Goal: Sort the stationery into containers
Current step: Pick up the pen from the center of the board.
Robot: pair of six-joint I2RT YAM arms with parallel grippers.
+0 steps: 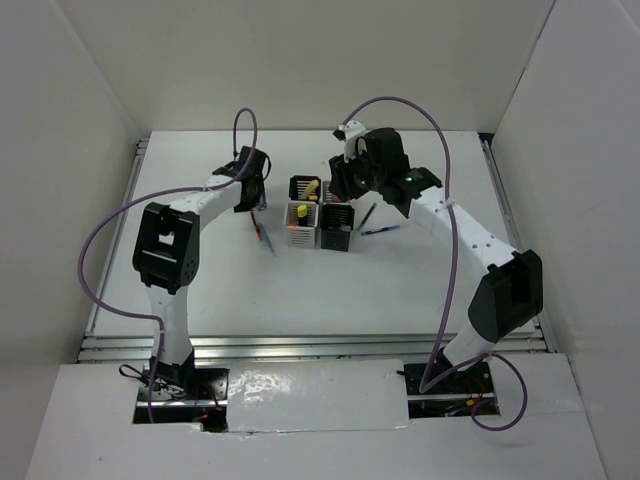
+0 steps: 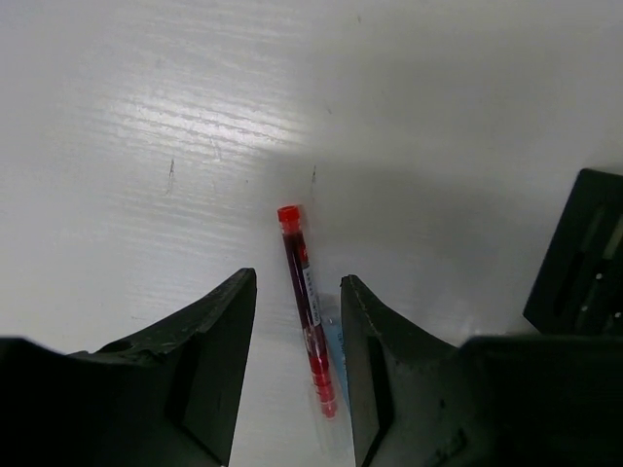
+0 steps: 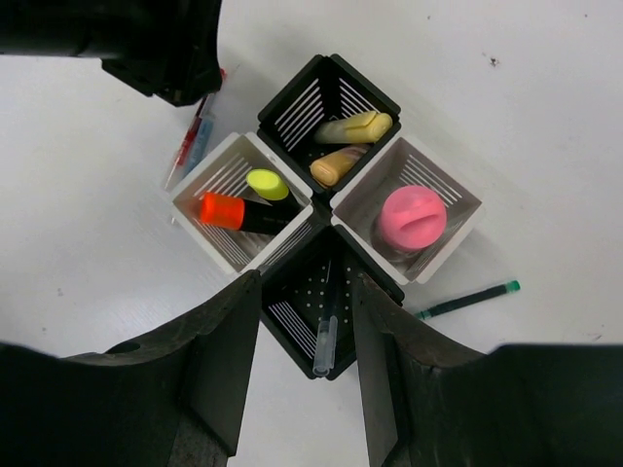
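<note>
While part open and empty, holds right gripper (image 3: 307, 284) over the cups (image 3: 326, 208), pen (image 3: 325, 342) in black cup (image 3: 285, 317) below. Straddles red pen (image 2: 305, 306) left of the cups with part-open left gripper (image 2: 297, 290), ready to pinch.

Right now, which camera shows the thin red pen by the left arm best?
The left wrist view: the thin red pen lies whole and sharp between the left gripper's open fingers. Top external shows it only as a tiny streak; right wrist shows it partly hidden under the left gripper.
</note>
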